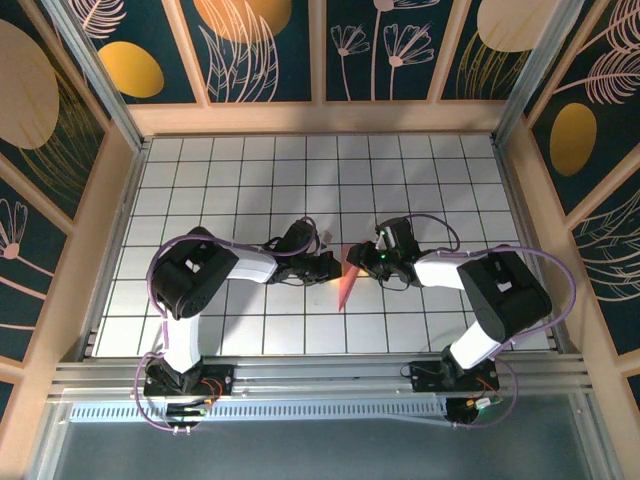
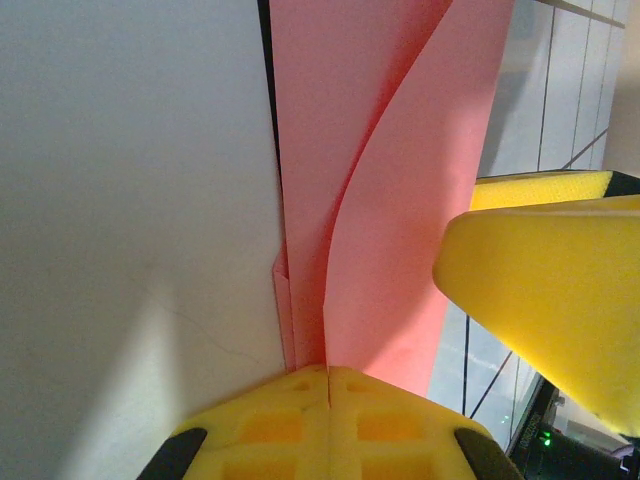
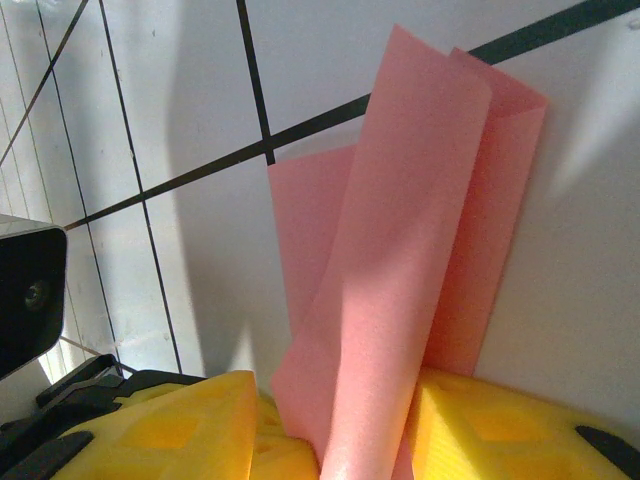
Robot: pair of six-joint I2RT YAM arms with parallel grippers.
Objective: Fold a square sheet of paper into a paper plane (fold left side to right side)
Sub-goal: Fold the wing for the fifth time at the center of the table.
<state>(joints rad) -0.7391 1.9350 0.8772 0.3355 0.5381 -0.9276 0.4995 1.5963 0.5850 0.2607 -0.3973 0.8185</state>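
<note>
Under patterned walls (image 1: 270, 45) of dark blue panels with gold ovals and pale line-drawn flowers, framed in light wood, two robot arms meet over a white tabletop (image 1: 250, 180) ruled into tiles by thin dark lines. The surface is bright and lightly shadowed around the arms. An aluminium rail (image 1: 320, 378) runs along the bottom of the overhead frame, carrying both bases.

Just below the centre of that frame lies the salmon-pink paper plane (image 1: 346, 282), a narrow strip whose point aims toward the lower edge. The left gripper (image 1: 330, 268) reaches in from the left and the right gripper (image 1: 372, 262) from the right, both at the paper's upper end.

In the left wrist view, the left gripper (image 2: 328, 385) has its yellow fingers (image 2: 270, 420) pressed flat together at the bottom of the frame, clamped on the edge of the paper plane (image 2: 390, 200), whose layers fan upward across a white tile.

In the right wrist view, the right gripper (image 3: 335, 425) has its jaws standing apart. The loose, curling layers of the paper plane (image 3: 400, 260) rise between its yellow fingers (image 3: 170, 430), above a crossing of dark tile lines.
</note>
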